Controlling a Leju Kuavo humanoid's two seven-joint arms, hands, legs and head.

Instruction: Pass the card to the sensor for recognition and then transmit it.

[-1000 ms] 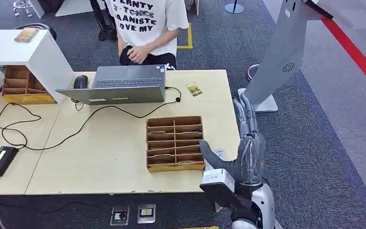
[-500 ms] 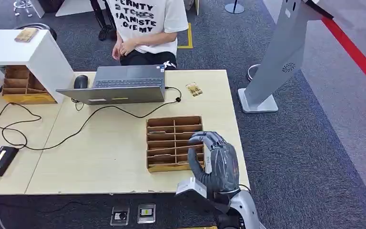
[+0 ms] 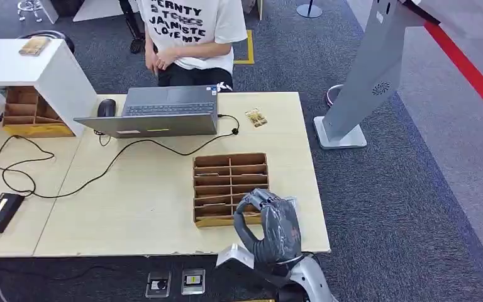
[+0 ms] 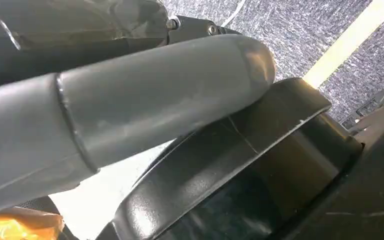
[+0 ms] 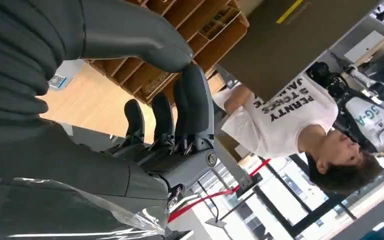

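Presently the right hand (image 3: 269,221) hovers empty, fingers curled with thumb and index tips touching, over the near right corner of the wooden card rack (image 3: 226,170), so it should descend squarely onto one card (image 3: 249,214) lying in the nearest slot and pinch firmly before lifting.

Right hand (image 3: 269,225) hides organizer (image 3: 230,189) near corner; card (image 3: 255,117) print illegible.

Setting: office-style test area with grey carpet tile floor (image 3: 409,207) marked by yellow tape (image 3: 471,72). A pale wooden desk (image 3: 144,207) carries an open laptop (image 3: 157,112), mouse (image 3: 106,107) and cables; a person (image 3: 188,31) sits on the far side. A grey kiosk stand (image 3: 368,75) stands to the right.
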